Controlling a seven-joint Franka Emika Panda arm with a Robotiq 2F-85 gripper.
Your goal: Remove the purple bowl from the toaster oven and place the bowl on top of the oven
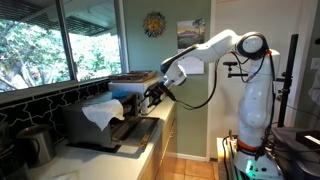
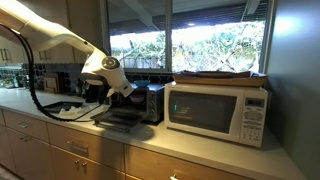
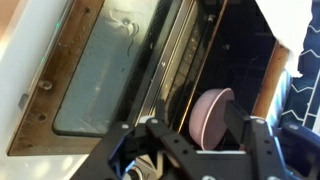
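1. Bowl [image 3: 212,115] is seen in the wrist view deep inside the oven [image 3: 245,45], beyond the dropped door [image 3: 105,70]. It is tilted so that part of its hollow is shown, and it is not yet lifted out.
2. The gripper [image 3: 197,150] is held with its jaws wide. In the wrist view the left finger is clear of the bowl, but whether the right finger touches the rim cannot be told.
3. In both exterior views the arm is seen reaching towards the oven's mouth, just above the door.
4. The step in hand is judged to be the grasp. It is best done if the bowl is centred between the fingers, or one finger is set inside the rim and one outside, before the jaws are closed.
5. The jaws should be closed slowly, since a smooth round bowl can be squeezed out sideways.
6. Once a firm hold is made, only a slight lift is called for. The bowl should then be drawn straight back through the opening, so that the oven's roof and the door glass are not struck.
7. In an exterior view a flat item [image 1: 132,77] is seen lying on the microwave top, and a cloth [image 1: 100,113] is draped at the oven's side. A bare, level patch should be picked for the bowl.
8. The microwave [image 2: 215,108] just beside the oven should be kept clear of.
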